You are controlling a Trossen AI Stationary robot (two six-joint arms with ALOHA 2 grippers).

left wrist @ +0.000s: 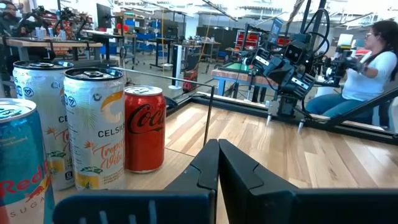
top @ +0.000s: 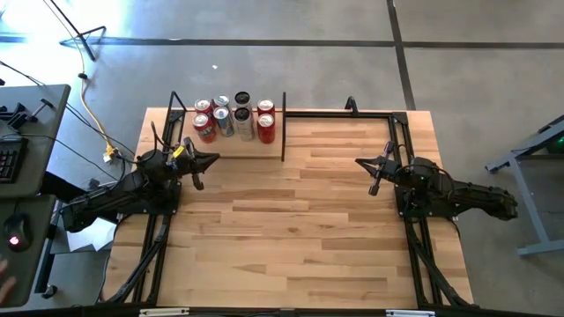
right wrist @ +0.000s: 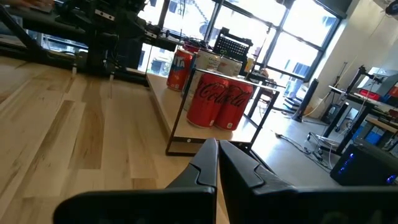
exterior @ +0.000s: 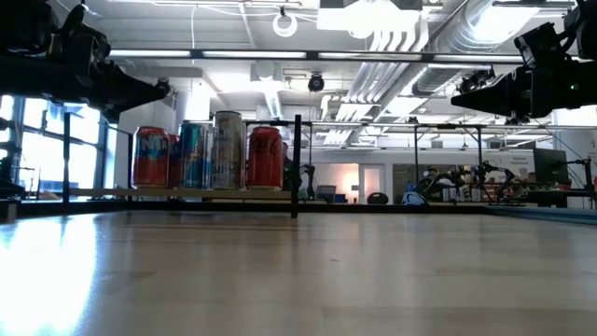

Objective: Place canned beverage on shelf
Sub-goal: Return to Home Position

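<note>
Several beverage cans (top: 233,117) stand upright on the shelf (top: 264,150), a narrow pale wood board with black rod uprights (top: 284,128) at the table's far left. They are red Coca-Cola cans (left wrist: 144,127), white Celsius cans (left wrist: 94,127) and a blue Red Bull can (left wrist: 18,162). My left gripper (top: 211,161) is shut and empty, above the table just near of the shelf. My right gripper (top: 359,163) is shut and empty, above the table's right part, pointing left toward the shelf. Both also show raised in the low view: the left gripper (exterior: 160,91) and the right gripper (exterior: 459,99).
Black frame rails (top: 348,112) run along the table's far and side edges. The wide slatted tabletop (top: 291,229) lies between and near of the arms. A desk with keyboard and mouse (top: 13,238) stands left of the table. A seated person (left wrist: 373,62) shows beyond the table.
</note>
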